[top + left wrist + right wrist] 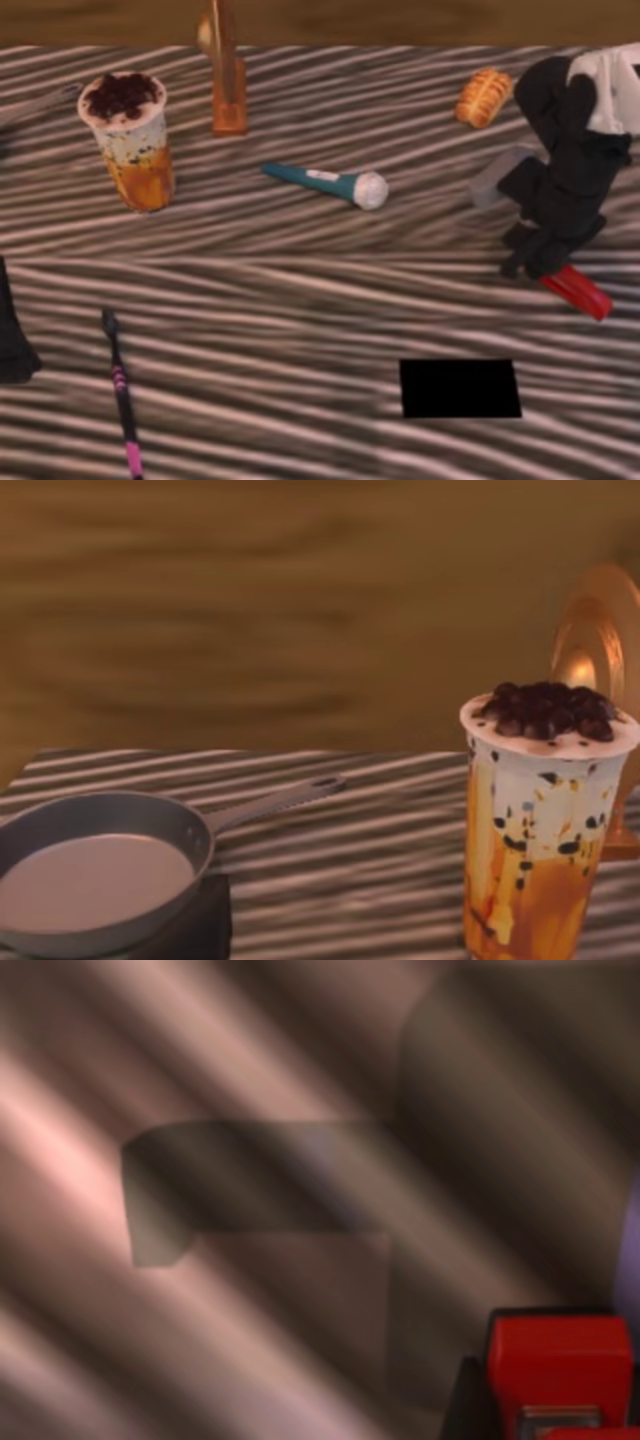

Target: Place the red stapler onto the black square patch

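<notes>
The red stapler [577,291] pokes out from under my right gripper [535,262] at the right side of the table, slanting toward the front right. My right gripper is shut on the stapler's near end. In the right wrist view the red stapler [560,1370] fills the corner beside a dark fingertip [470,1405], with the striped table blurred and shadowed beyond it. The black square patch [460,388] lies flat near the front edge, to the front left of the stapler, with nothing on it. My left arm [12,345] is parked at the left edge.
A teal microphone [330,184] lies mid-table. A bubble tea cup [130,140] stands at the back left, beside an orange stand [226,75]. A bread roll [483,97] sits at the back right. A black-and-pink pen [122,392] lies front left. A grey pan [100,875] shows in the left wrist view.
</notes>
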You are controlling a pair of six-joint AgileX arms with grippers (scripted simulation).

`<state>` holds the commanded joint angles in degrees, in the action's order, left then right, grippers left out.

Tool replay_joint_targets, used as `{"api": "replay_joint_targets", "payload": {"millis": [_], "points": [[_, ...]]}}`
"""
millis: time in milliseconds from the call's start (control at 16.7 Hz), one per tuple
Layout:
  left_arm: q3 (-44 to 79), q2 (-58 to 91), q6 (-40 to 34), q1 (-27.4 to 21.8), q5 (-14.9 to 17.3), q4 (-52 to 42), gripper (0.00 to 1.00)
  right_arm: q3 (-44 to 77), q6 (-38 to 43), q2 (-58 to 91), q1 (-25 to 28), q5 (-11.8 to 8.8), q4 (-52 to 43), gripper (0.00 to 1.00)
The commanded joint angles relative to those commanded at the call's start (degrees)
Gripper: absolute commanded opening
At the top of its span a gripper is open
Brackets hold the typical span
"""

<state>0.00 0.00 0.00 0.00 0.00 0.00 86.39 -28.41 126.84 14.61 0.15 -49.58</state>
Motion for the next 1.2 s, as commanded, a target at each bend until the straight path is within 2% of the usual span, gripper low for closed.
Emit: {"api": "replay_joint_targets", "payload": {"millis": [540,960,1200], "points": [[0.0,0.0,0.0,0.0,0.0,0.0,1.00,0.9,0.0,-0.3,-0.1,0.0,-1.0,0.00],[0.0,0.0,0.0,0.0,0.0,0.0,1.00,11.5,-0.2,-5.3,0.2,0.0,-17.6,0.00],[0.0,0.0,0.0,0.0,0.0,0.0,1.00,13.3,-0.2,-6.6,0.3,0.0,-19.8,0.00]]}}
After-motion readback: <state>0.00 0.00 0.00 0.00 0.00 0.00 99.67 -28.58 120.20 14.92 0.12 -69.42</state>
